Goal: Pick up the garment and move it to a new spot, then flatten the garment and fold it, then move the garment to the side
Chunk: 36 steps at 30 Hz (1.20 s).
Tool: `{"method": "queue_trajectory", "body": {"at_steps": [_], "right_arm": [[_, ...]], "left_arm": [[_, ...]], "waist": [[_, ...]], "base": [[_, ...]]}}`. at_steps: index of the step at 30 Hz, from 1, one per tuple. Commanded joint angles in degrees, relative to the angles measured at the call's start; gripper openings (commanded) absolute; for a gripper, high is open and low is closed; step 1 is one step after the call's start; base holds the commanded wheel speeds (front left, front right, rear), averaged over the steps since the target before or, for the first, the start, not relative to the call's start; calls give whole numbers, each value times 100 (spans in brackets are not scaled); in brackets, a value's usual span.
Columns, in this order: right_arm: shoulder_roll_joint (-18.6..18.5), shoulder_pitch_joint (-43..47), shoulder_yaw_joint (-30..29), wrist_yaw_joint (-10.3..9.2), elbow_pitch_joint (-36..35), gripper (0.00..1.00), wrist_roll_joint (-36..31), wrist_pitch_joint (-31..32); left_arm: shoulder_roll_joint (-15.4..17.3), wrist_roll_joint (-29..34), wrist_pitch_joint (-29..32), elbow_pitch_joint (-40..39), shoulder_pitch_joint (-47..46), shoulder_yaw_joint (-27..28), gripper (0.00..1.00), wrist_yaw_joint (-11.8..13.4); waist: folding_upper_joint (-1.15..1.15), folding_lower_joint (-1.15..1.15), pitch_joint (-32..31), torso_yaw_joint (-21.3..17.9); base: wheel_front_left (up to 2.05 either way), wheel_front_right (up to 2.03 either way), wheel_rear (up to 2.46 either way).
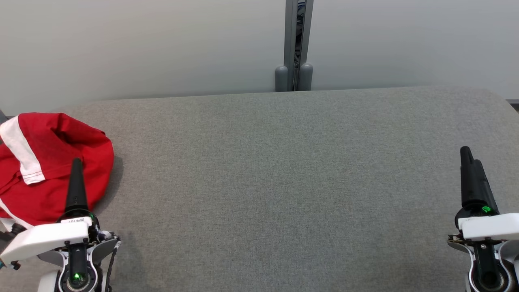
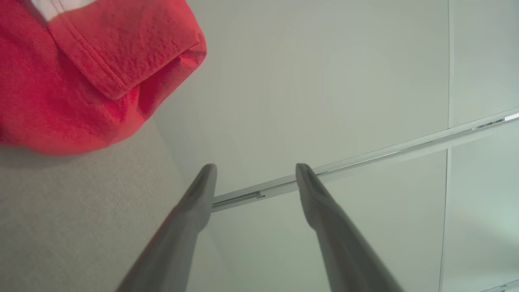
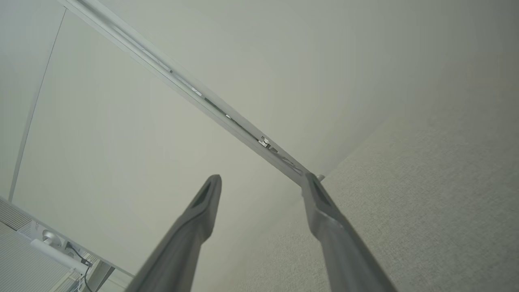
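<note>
Pickup not yet begun: red garment (image 1: 52, 194) lies crumpled at the tabletop's (image 1: 284, 182) left edge.
Left jaws and right jaws stand spread and empty; the next move likely calls for the left jaws to reach onto the bunched cloth and pinch it.

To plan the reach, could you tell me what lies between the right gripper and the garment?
In the head view, bare grey table separates the right gripper from the red garment.

- Head view is evenly lit and pretty sharp, with a soft shadow just right of the red garment (image 1: 61, 142).
- Wrist views look washed out, and the fingers (image 2: 190, 219) blur toward the bottom edge.
</note>
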Motion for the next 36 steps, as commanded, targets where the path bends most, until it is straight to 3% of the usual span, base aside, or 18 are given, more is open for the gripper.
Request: {"method": "queue_trajectory", "body": {"at_steps": [1, 4, 12, 18, 27, 36], "right_arm": [[-65, -177, 70, 26, -241, 100, -433, -86], [-83, -210, 235, 26, -460, 100, -1127, -164], [-104, -233, 438, 28, -752, 100, -2199, -319], [-98, -195, 505, 29, -860, 100, -2825, -423], [-89, -117, 645, 31, -762, 100, -3463, -557], [-80, -51, 746, 33, -478, 100, -3768, -692]], "left_arm": [[42, 325, -60, -196, -103, 190, 100, -23], [44, 671, -142, -378, -117, 307, 100, -24], [49, 1443, -290, -952, 3, 219, 100, -9], [52, 2255, -394, -1467, 165, -126, 100, 195], [54, 3493, -521, -1937, 385, -779, 100, 527], [57, 4802, -658, -1918, 588, -1421, 100, 854]], "waist": [[0, 0, 6, 2], [0, 0, 21, -2], [0, 0, 44, -11], [0, 0, 57, -18], [0, 0, 74, -31], [0, 0, 88, -67]], "base": [[0, 0, 0], [0, 0, 0], [0, 0, 0], [0, 0, 0], [0, 0, 0], [0, 0, 0]]}}
